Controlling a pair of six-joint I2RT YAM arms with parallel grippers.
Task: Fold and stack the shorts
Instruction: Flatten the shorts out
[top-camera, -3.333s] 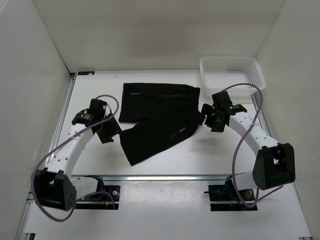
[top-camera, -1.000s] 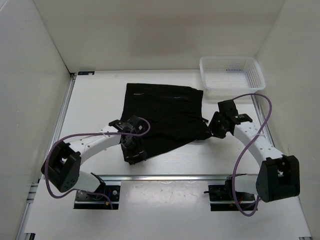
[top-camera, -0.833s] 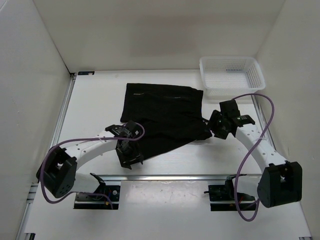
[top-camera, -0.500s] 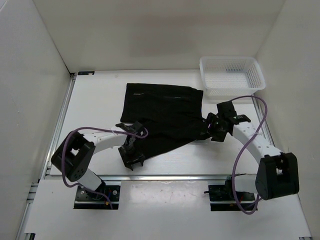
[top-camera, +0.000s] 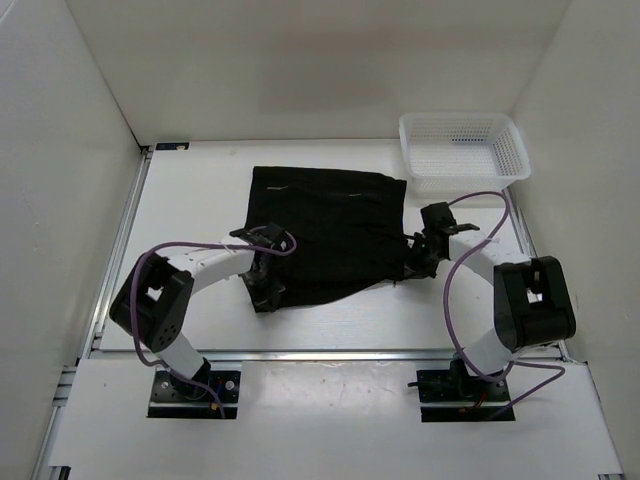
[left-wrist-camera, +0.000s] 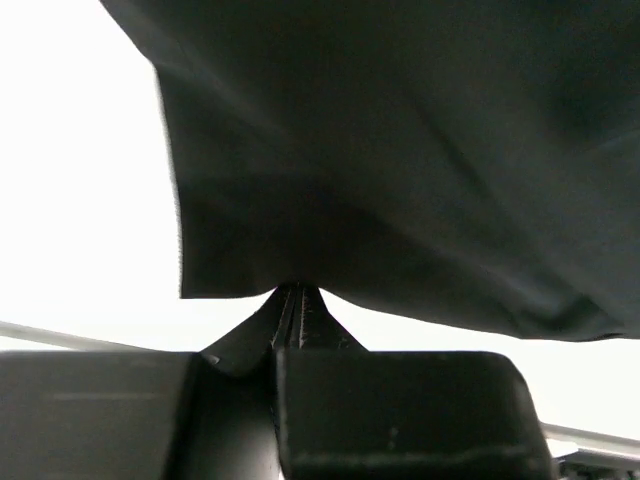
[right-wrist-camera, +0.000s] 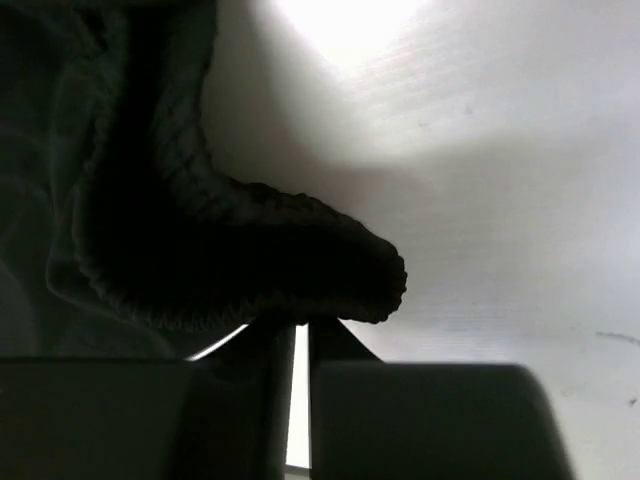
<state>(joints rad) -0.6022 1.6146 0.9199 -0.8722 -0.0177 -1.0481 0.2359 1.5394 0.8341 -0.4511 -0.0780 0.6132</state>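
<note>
The black shorts (top-camera: 325, 225) lie spread flat on the white table, waistband edge to the right, one leg reaching toward the near left. My left gripper (top-camera: 266, 293) sits at the leg's near-left corner. In the left wrist view the left gripper (left-wrist-camera: 297, 292) is shut on the hem of the shorts (left-wrist-camera: 400, 150). My right gripper (top-camera: 411, 262) is at the near-right corner of the cloth. In the right wrist view the right gripper (right-wrist-camera: 301, 325) pinches the thick ribbed waistband of the shorts (right-wrist-camera: 200, 250).
A white mesh basket (top-camera: 463, 150) stands at the back right, just beyond the shorts' far-right corner. White walls enclose the table on the left, back and right. Metal rails run along the near edge (top-camera: 330, 355).
Both grippers have gone from open to shut on the shorts' near corners. The left arm drew in toward the leg hem, and the right arm folded closer to the waistband.
</note>
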